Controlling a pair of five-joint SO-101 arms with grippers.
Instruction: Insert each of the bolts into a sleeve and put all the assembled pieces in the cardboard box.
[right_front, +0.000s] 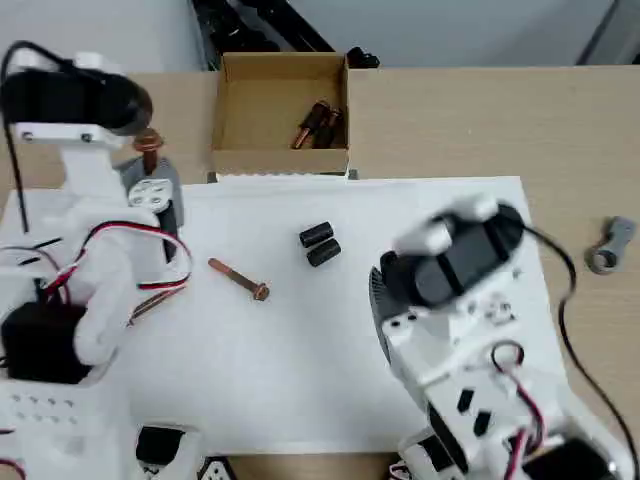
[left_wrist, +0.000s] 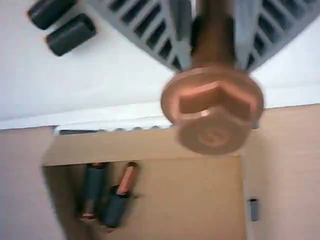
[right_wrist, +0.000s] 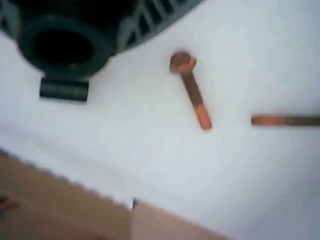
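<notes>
My left gripper (right_front: 150, 165) is at the white sheet's far left corner, shut on a copper bolt (right_front: 148, 141) whose hex head (left_wrist: 212, 112) faces the camera in the left wrist view. My right gripper (right_wrist: 62, 47) is shut on a black sleeve (right_wrist: 60, 50), with its bore showing end-on. A loose bolt (right_front: 238, 278) lies on the sheet (right_front: 300, 360). Two loose sleeves (right_front: 320, 244) lie side by side to its right. The cardboard box (right_front: 232, 110) behind the sheet holds assembled pieces (right_front: 318, 125), and they also show in the left wrist view as assembled pieces (left_wrist: 105, 195).
A grey metal part (right_front: 610, 245) lies on the wooden table at the far right. The right arm's body (right_front: 460, 260) covers the sheet's right side. Red and white cables (right_front: 150, 260) hang from the left arm near the loose bolt.
</notes>
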